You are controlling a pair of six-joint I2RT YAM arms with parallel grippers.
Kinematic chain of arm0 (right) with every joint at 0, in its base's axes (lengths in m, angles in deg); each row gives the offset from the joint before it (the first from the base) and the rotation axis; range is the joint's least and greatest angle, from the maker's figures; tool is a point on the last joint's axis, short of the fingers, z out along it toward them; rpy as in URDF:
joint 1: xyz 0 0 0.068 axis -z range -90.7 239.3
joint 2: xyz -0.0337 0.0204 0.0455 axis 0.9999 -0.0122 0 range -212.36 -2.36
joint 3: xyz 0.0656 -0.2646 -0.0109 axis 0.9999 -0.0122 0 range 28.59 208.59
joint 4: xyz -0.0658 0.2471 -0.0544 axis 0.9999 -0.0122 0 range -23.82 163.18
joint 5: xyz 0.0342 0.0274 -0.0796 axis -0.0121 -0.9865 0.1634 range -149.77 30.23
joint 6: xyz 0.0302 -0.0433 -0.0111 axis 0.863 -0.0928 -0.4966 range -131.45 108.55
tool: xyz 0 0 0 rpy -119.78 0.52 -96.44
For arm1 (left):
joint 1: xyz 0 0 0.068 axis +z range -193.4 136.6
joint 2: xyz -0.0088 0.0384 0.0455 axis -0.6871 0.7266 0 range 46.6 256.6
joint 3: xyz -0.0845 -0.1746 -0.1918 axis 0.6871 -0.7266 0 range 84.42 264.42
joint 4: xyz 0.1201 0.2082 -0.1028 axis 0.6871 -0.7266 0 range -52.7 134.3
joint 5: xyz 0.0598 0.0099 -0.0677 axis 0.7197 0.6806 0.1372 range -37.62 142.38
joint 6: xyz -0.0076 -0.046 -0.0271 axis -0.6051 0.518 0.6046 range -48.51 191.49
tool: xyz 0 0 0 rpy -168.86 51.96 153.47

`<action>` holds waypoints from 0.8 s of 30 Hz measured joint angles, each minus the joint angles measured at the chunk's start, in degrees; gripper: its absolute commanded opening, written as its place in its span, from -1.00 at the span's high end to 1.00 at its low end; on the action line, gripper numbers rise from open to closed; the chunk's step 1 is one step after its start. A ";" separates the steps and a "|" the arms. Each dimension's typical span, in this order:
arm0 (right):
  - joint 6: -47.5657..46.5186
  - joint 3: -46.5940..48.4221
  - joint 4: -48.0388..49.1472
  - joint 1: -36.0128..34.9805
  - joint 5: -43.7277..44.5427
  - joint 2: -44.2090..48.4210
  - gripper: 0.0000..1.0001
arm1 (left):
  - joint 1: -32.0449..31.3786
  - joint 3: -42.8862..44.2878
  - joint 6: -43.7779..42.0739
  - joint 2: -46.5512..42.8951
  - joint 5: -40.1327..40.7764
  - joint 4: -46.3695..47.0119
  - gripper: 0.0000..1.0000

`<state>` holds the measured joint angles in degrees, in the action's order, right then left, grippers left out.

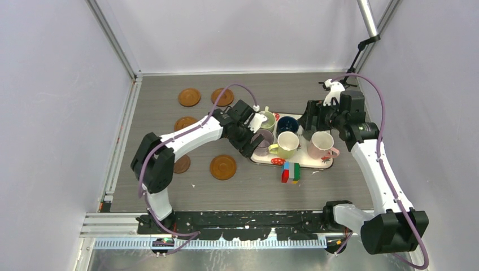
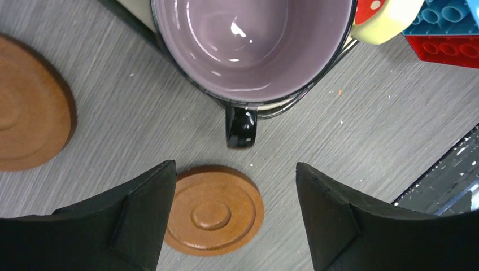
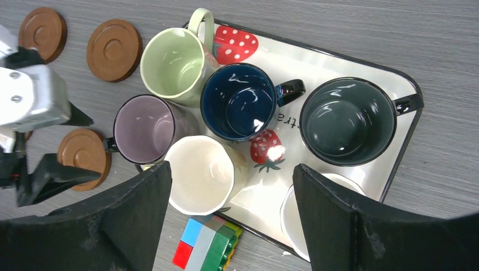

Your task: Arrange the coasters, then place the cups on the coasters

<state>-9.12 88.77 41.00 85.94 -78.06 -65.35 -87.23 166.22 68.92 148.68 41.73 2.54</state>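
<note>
Six cups (image 3: 240, 101) crowd the strawberry tray (image 3: 316, 63), the mauve cup (image 3: 146, 129) at its nine o'clock edge. The left gripper (image 2: 234, 166), fingers apart and empty, faces that cup's black handle (image 2: 241, 127). The right gripper (image 3: 231, 166), also apart, hangs over the tray. Coasters (image 1: 223, 167) lie bare toward nine o'clock.

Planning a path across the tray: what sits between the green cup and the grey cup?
The blue cup stands between the green cup and the grey cup, shown plainly in the right wrist view.
</note>
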 measured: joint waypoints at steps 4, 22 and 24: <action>0.61 -0.44 0.48 0.11 -0.44 0.02 -0.66 | -0.79 -0.87 0.83 1.95 0.07 3.30 -0.31; 0.68 -0.63 0.87 0.22 -0.98 0.04 -0.66 | -1.11 -0.83 -1.11 8.07 0.15 9.11 0.27; 0.66 -0.66 0.87 0.22 -1.09 0.04 -0.66 | -1.11 -1.22 -1.27 8.07 0.17 9.49 0.38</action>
<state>-8.47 88.12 41.87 86.16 -79.15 -65.30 -88.35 164.99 67.65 156.75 41.90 12.02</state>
